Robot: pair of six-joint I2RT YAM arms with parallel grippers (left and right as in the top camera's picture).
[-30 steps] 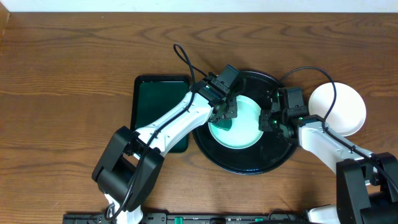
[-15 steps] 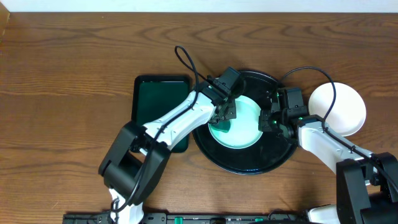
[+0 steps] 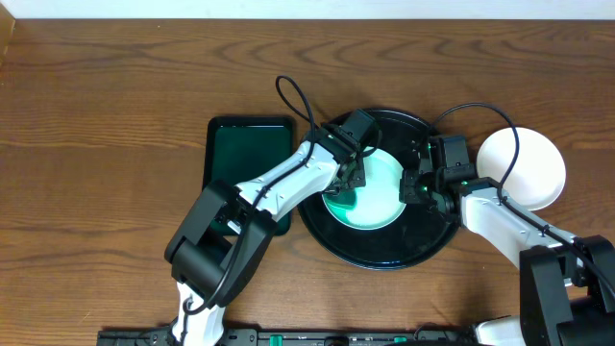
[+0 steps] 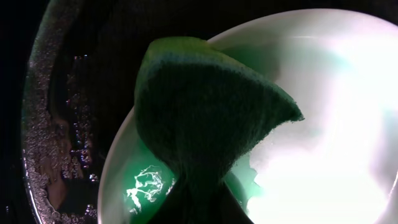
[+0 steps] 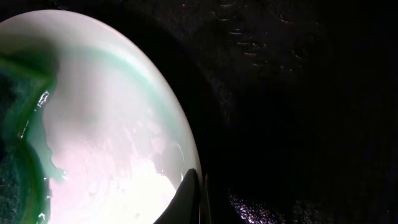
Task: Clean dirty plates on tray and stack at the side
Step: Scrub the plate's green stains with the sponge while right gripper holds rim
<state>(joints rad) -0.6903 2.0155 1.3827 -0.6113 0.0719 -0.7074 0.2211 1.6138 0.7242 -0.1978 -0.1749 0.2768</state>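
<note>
A pale-mint plate [image 3: 380, 200] lies on the round black tray [image 3: 423, 234]. My left gripper [image 3: 349, 177] is shut on a dark green sponge [image 3: 342, 191] and presses it onto the plate's left part. In the left wrist view the sponge [image 4: 205, 112] covers the wet plate [image 4: 323, 93], with green liquid pooled at its edge. My right gripper [image 3: 412, 187] is shut on the plate's right rim. In the right wrist view one finger [image 5: 186, 199] lies over the rim of the plate [image 5: 106, 112]. A white plate [image 3: 524, 165] sits on the table to the right of the tray.
A dark green rectangular tray [image 3: 240, 159] lies left of the black tray, under the left arm. The black tray's surface is wet in the left wrist view [image 4: 62, 124] and the right wrist view [image 5: 298, 93]. Cables loop above both wrists.
My left arm has shifted a little to the right, its gripper still holding the sponge on the plate. The right gripper and the plate have not moved.
</note>
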